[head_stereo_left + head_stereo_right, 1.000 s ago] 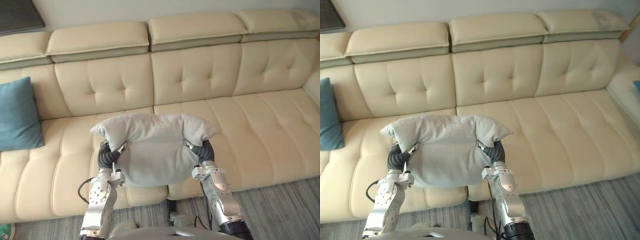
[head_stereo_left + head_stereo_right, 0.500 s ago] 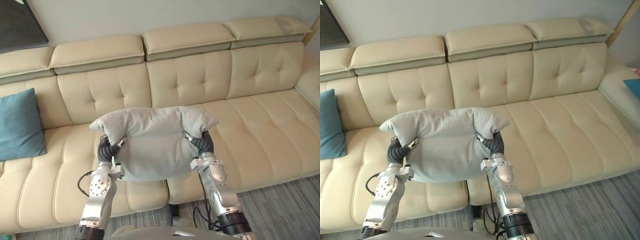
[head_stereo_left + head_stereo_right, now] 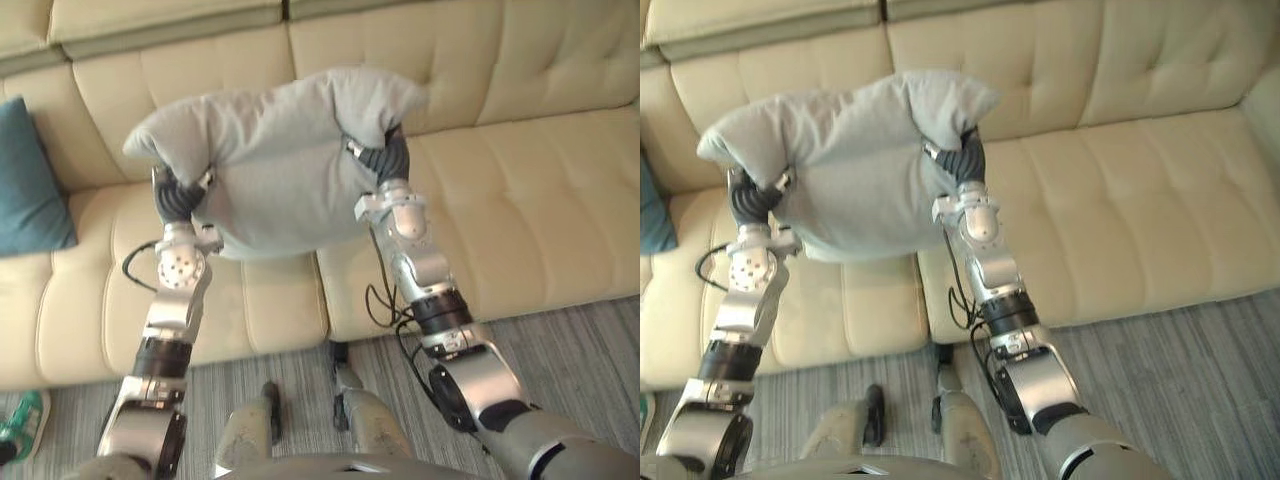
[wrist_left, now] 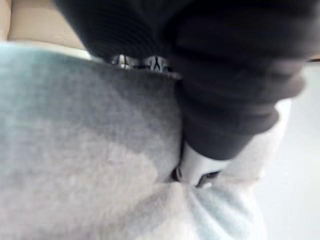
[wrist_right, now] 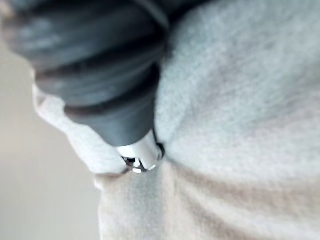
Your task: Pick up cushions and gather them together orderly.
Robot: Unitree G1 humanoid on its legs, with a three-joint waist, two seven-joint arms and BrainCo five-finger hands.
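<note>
The grey cushion (image 3: pixel 270 160) is held up off the sofa (image 3: pixel 520 200), in front of its backrest, between both hands. The left hand (image 3: pixel 178 198) is sunk into its left side, the right hand (image 3: pixel 385 160) into its right side. The cushion's upper corners fold over both — how far either hand is closed cannot be told. A teal cushion (image 3: pixel 30 185) leans at the sofa's left end.

Teal cushion (image 3: pixel 30 180) on sofa (image 3: pixel 520 200), left
</note>
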